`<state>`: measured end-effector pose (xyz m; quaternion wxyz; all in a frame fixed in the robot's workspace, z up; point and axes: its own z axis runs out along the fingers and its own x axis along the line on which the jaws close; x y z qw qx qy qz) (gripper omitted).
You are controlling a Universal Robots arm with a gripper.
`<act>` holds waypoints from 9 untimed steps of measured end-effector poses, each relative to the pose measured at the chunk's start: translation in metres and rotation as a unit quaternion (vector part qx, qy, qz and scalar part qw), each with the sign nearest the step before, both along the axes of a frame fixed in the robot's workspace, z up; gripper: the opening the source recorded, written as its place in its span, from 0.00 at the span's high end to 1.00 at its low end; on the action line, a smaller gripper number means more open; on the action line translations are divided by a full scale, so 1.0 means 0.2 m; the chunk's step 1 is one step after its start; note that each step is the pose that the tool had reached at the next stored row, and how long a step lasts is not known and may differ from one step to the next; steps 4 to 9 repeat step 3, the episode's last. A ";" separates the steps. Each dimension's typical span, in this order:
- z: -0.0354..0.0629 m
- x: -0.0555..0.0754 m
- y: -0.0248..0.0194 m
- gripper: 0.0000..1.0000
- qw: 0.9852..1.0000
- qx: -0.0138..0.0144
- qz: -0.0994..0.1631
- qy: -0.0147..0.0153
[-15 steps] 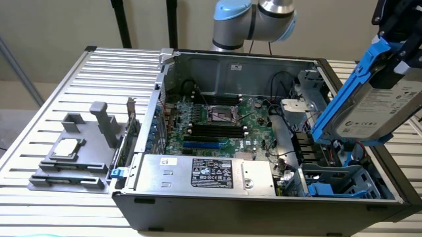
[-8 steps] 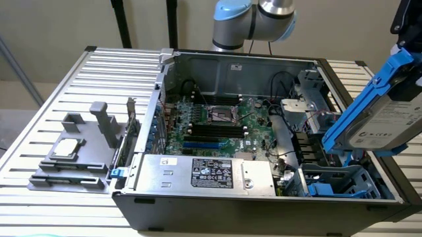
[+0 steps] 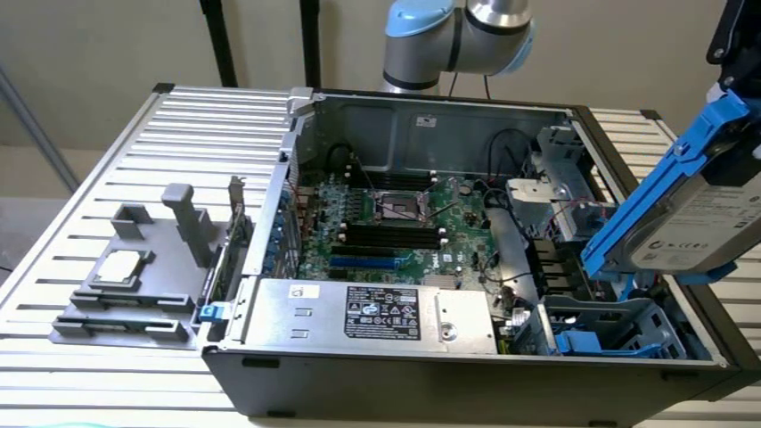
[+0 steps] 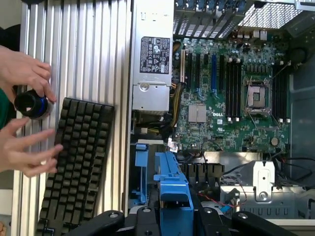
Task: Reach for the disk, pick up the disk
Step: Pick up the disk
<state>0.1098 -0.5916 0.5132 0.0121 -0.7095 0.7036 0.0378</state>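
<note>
Disk lifted clear of the case

Our tool [image 4: 174, 216] is clamped half-wide on the disk [image 3: 701, 214] by its blue carrier, above the open computer case [image 3: 356, 374] — we keep it tilted and steady.

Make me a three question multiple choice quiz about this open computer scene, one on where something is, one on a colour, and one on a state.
1. Where is the disk?
A. Lifted above the open computer case, at the exterior view's right
B. Flat on the slatted table beside the grey fixture
C. Seated in the processor socket

2. What colour is the carrier framing the disk?
A. Red
B. Bright blue
C. Yellow

3. How does the disk sit now?
A. Lying flat
B. Tilted, held up in the gripper
C. Broken in two

Answers:
1 A, the exterior view shows it in the air over the case's right end.
2 B, the frame around the silver drive is blue.
3 B, it leans at an angle, and the wrist view shows the blue carrier between the gripper's arms.
</note>
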 end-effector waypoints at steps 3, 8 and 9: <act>0.000 0.00 0.000 0.67 1.000 0.000 0.000 0.000; 0.000 0.00 0.000 0.67 1.000 0.000 0.000 0.000; 0.000 0.00 0.000 0.67 1.000 0.000 0.000 0.000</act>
